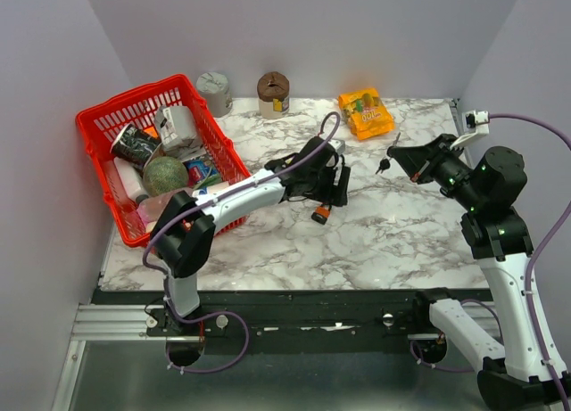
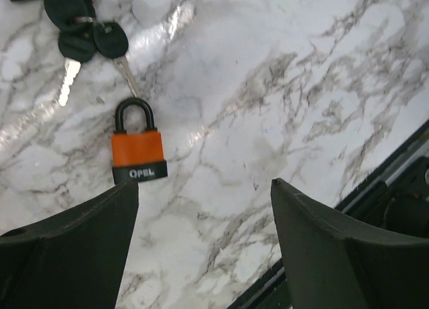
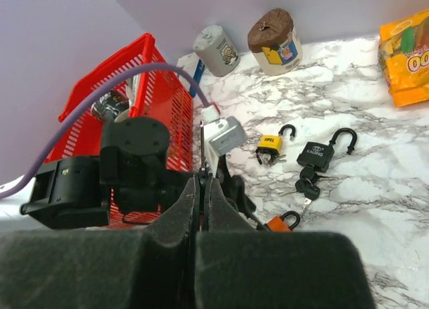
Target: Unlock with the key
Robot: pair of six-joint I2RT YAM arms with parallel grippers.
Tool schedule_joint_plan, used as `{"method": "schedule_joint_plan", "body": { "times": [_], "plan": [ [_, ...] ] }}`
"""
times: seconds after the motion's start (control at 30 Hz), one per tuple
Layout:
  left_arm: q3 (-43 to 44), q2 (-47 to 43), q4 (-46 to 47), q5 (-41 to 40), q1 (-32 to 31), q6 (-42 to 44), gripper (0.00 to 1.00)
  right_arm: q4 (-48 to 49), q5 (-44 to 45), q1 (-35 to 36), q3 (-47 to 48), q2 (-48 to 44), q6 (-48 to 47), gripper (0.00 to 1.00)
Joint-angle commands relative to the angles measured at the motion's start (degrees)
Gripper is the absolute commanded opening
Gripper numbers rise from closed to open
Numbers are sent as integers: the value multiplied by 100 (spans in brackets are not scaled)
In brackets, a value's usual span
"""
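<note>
The right gripper (image 3: 203, 180) is clenched on 1 key (image 3: 202, 148), its thin blade standing edge-on out of the closed fingertips, and hangs above the right half of the table (image 1: 401, 242). The left gripper (image 2: 204, 188) is released, jaws wide with nothing between them, over the middle of the table. The orange padlock (image 2: 139, 151) lies flat just beyond its left fingertip (image 2: 100, 215), not between the fingers. Its shackle is closed, and its black base band faces the gripper. A bunch of black-headed keys (image 2: 80, 34) lies past the shackle, 1 silver blade reaching right up to it. Toward the far edge, a yellow padlock (image 3: 269, 146) and a black padlock (image 3: 318, 155) show shackles swung open, so the orange one looks like the 1 left to do. To do it well, the left gripper should probably shift sideways to centre on the body and pinch that rather than the shackle, clear of the loose bunch. It should then turn the base toward the right arm. The keyway itself is not visible, so the blade needs careful lining up and full seating before any twist.
</note>
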Motion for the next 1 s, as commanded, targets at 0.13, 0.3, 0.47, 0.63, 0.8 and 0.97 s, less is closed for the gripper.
{"method": "schedule_joint_plan", "body": {
  "times": [0.13, 0.3, 0.47, 0.63, 0.8, 0.97],
  "plan": [
    [1545, 1404, -1309, -805, 11, 495, 86, -163, 213, -8, 168, -108, -151, 1],
    [1653, 1712, -1520, -990, 55, 363, 83, -190, 301, -17, 98, -222, -115, 1],
    [1345, 1747, -1345, -858, 152, 302, 83, -181, 318, -8, 80, -232, -107, 1],
    [1458, 1993, -1283, -401, 152, 328, 73, -172, 266, -17, 80, -179, -98, 1],
    [1459, 2143, -1371, -418, 143, 398, 72, -172, 274, -8, 54, -188, -98, 1],
    [1520, 2318, -1528, -532, 46, 530, 70, -111, 265, -8, 19, -161, -54, 1]
  ]
}}
